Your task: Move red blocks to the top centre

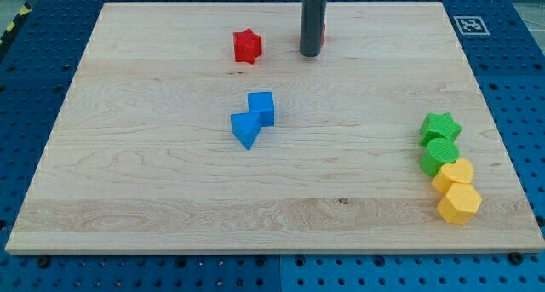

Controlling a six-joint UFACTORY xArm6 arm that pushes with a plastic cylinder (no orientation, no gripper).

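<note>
A red star-shaped block [247, 46] lies near the view's top, a little left of centre. My rod comes down from the view's top and my tip [310, 54] rests on the board to the right of the star. A second red block [323, 33] is mostly hidden behind the rod; only a thin red sliver shows at the rod's right edge, and its shape cannot be made out.
Two blue blocks [254, 117] touch each other near the board's middle. At the view's right, a green star [439, 128], a green block [439, 156] and two yellow blocks [456, 192] form a tight column near the board's right edge.
</note>
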